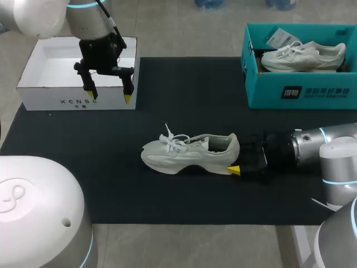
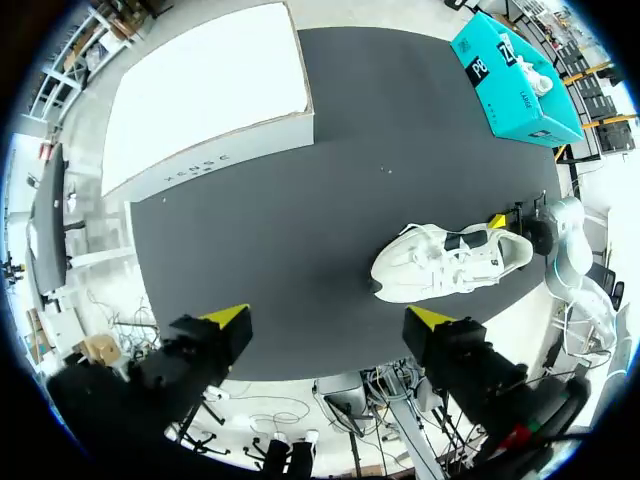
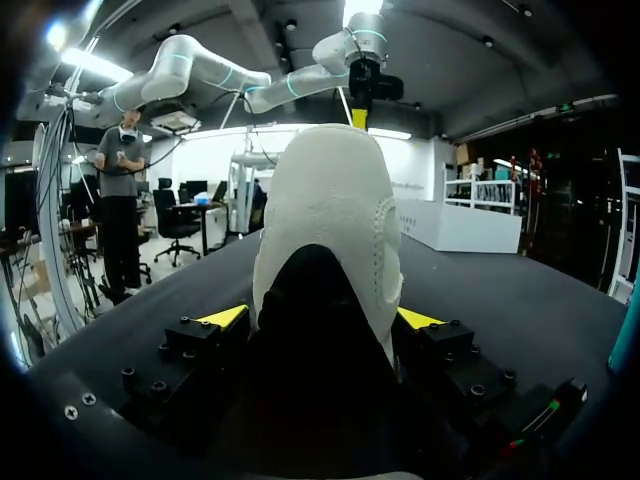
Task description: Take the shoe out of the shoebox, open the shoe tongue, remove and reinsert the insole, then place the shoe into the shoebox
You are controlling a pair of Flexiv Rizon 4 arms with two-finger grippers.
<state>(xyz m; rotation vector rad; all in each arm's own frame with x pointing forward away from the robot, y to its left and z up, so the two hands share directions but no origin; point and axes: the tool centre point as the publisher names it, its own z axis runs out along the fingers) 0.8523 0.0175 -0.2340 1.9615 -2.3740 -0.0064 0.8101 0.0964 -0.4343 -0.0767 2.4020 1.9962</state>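
Observation:
A white lace-up shoe [image 1: 189,153] lies on its sole on the black mat [image 1: 184,95], toe to the left. My right gripper [image 1: 239,162] comes in level from the right, shut on the shoe's heel, one yellow tip on each side. In the right wrist view the heel [image 3: 330,210] fills the gap between the fingers of the right gripper [image 3: 320,320]. My left gripper [image 1: 110,96] hangs open and holds nothing, above the front wall of a white box [image 1: 39,92]. From the left gripper [image 2: 330,318], the shoe [image 2: 450,262] lies to the right and nearer me. The teal shoebox [image 1: 301,95] stands at the back right.
A second white shoe [image 1: 304,56] and a paper tag lie inside the teal shoebox [image 2: 515,75]. The white box [image 2: 200,90] at the back left looks bare inside. The mat's front edge runs well in front of the shoe.

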